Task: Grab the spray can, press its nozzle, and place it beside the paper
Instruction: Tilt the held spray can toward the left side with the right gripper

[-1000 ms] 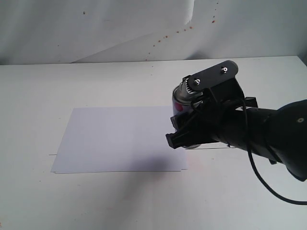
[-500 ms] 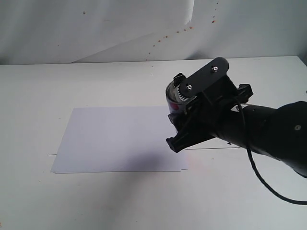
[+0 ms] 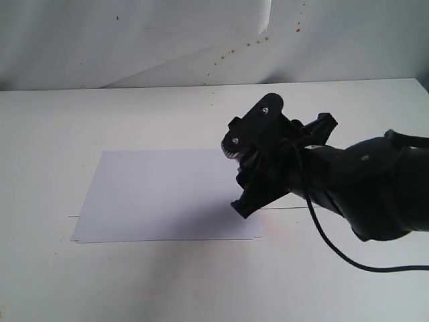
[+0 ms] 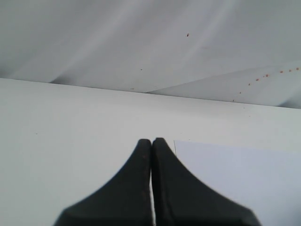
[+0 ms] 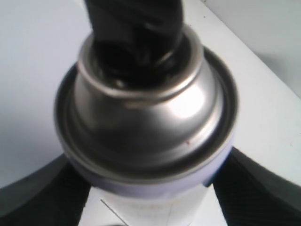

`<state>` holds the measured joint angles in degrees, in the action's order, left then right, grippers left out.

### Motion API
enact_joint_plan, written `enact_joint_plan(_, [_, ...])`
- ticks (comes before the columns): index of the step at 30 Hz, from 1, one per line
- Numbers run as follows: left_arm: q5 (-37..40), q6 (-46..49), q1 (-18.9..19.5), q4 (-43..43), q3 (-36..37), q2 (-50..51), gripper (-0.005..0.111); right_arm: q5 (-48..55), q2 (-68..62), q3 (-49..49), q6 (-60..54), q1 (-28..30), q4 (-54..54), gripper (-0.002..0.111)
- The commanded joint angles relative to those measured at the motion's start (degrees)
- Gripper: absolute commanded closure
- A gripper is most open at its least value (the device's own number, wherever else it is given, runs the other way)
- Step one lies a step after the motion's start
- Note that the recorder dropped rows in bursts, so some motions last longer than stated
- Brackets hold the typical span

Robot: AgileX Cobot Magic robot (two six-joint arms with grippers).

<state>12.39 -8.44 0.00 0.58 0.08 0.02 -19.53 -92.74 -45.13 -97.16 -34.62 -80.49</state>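
Note:
The spray can (image 5: pixel 155 141) fills the right wrist view, its silver domed top toward the camera and the black nozzle (image 5: pixel 136 28) on it. My right gripper (image 5: pixel 150 197) is shut on the can's white body, one black finger on each side. In the exterior view that gripper (image 3: pixel 247 171) hangs over the right edge of the white paper (image 3: pixel 161 194), and the wrist hides nearly all of the can. My left gripper (image 4: pixel 151 142) is shut and empty, held back from the paper (image 4: pixel 244 174). It does not show in the exterior view.
The paper lies on a white table (image 3: pixel 134 282). A pale backdrop (image 3: pixel 134 40) with small red speckles stands behind the table's far edge. A black cable (image 3: pixel 335 251) loops below the right arm.
The right wrist has turned and shifted left toward the paper, carrying the can. The can's silver top and red dot, visible earlier, are now covered by the wrist.

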Motion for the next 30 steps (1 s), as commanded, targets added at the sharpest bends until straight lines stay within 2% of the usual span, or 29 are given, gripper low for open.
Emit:
enact_joint_plan(1, [0.2,-0.1,0.0,0.2,-0.1,0.0,0.107,-4.0,-2.3,-3.3,-9.7,-0.7,-6.2,0.108])
enact_joint_plan(11, [0.2,0.0,0.0,0.2,-0.1,0.0,0.107,-13.5,-8.6,-10.6,-21.3,-5.5,-15.3,0.108])
enact_joint_plan(17, [0.2,-0.1,0.0,0.2,-0.1,0.0,0.107,-15.7,-10.2,-12.4,-25.2,-6.1,-19.0,0.108])
enact_joint_plan(22, [0.2,-0.1,0.0,0.2,-0.1,0.0,0.107,-17.3,-10.2,-12.3,-25.6,-6.2,-19.5,0.108])
enact_joint_plan(30, [0.2,0.0,0.0,0.2,-0.1,0.0,0.107,-25.1,-11.7,-15.0,-25.6,-10.1,-19.5,0.108])
